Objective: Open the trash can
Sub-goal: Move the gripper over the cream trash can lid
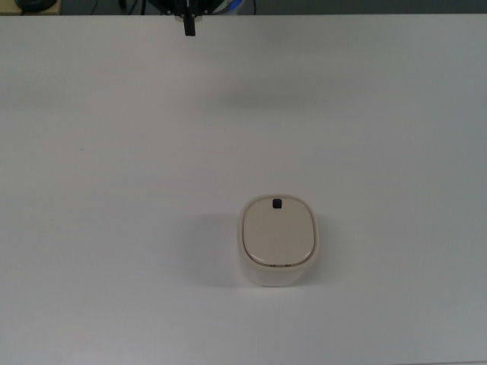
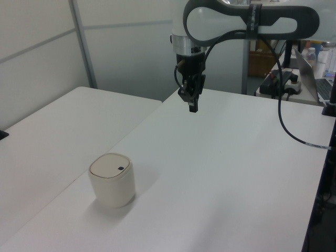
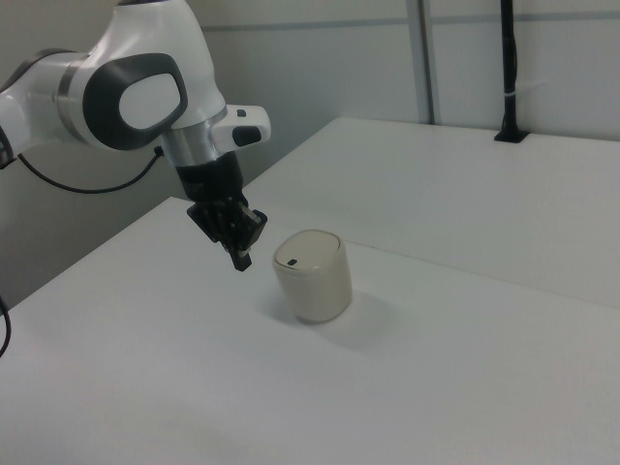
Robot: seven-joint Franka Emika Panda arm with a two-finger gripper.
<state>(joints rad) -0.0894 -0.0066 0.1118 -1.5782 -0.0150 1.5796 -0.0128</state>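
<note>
The trash can [image 1: 278,242] is a small cream-white bin with a flat beige lid lying flat on top. A tiny black tab [image 1: 277,203] sits near the lid's far edge in the top view. It also shows in the left view [image 2: 111,179] and the right view [image 3: 312,275]. My gripper [image 2: 193,108] hangs in the air well away from the can, fingers pressed together and holding nothing. In the top view the gripper [image 1: 189,30] is at the upper edge. In the right view the gripper [image 3: 242,262] hangs to the right view's left of the can.
The can stands on a white table [image 1: 114,190]. A second white table [image 2: 47,131] adjoins at the left view's left. Cables, a laptop and clutter [image 2: 310,68] lie at the left view's far right. A black pole [image 3: 508,68] stands on the far table in the right view.
</note>
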